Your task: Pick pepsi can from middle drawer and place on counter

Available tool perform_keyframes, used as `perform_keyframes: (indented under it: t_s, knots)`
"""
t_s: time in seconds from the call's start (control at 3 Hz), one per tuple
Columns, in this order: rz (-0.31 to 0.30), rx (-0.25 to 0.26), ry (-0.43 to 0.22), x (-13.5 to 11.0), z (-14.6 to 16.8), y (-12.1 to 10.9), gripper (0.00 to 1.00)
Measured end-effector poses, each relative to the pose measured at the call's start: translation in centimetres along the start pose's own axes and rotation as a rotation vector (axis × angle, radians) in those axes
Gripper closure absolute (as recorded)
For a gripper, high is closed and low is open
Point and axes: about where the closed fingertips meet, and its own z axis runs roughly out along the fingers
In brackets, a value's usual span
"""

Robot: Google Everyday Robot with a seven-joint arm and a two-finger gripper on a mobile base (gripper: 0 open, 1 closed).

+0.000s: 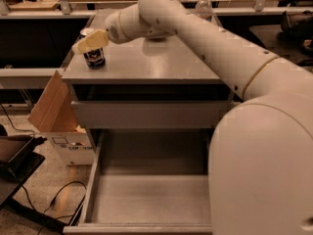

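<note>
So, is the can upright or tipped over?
Upright: the can stands on its base on the counter, near the front left corner; the gripper is at its top.

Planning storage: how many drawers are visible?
2: the middle drawer, pulled open; another drawer above it. Others may be hidden. End effector is over the pepsi can on the counter.
</note>
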Motion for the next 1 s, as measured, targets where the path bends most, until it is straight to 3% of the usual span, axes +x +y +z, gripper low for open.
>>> perform_keyframes:
  t_s: [0.33,0.67,1.0]
  knots:
    - [-0.063,-0.078,0.03,-1.4,-6.4,2.8,0.0]
    - [-0.107,-0.09,0.025,-2.3,-13.4,5.1,0.0]
    - [-0.099,-0.021,0.032,-0.5,-20.3,6.7,0.0]
